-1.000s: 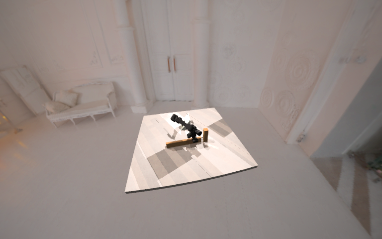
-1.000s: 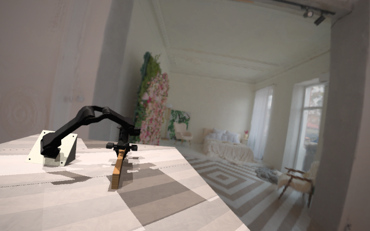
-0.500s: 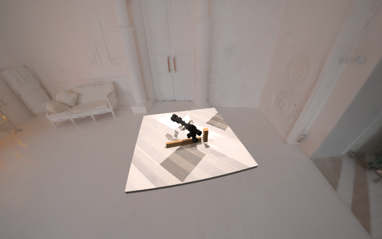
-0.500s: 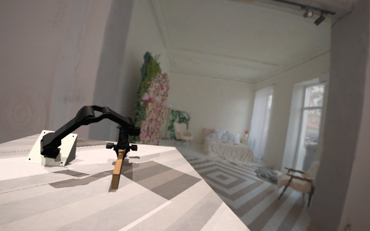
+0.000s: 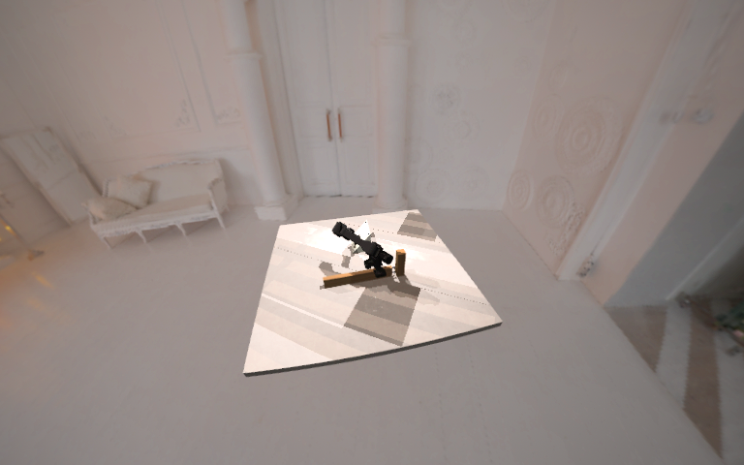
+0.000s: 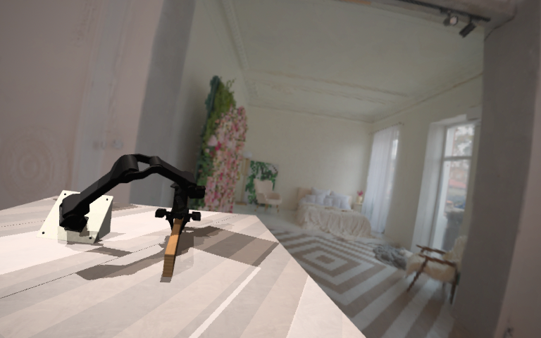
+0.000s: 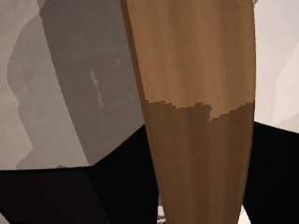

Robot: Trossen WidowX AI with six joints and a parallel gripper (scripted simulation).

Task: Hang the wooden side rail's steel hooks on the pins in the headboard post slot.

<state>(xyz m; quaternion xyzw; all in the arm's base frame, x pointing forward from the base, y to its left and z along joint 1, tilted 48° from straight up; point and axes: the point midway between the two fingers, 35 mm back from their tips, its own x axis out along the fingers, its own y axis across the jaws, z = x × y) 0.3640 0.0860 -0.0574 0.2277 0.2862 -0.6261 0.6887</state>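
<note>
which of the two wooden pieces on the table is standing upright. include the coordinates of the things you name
The headboard post (image 5: 400,263), the short piece just beyond the gripped end of the rail (image 5: 351,277) (image 6: 171,251) (image 7: 196,70); the longer rail stretches out low across the table.

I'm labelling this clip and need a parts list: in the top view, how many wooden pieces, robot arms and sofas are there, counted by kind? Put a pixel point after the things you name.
Wooden pieces: 2 (the side rail (image 5: 351,277) (image 6: 172,243) (image 7: 196,61) and the headboard post (image 5: 400,263))
Robot arms: 1 (the black arm (image 5: 362,241) (image 6: 99,189))
Sofas: 1 (the white sofa (image 5: 164,203))
Total: 4
</note>
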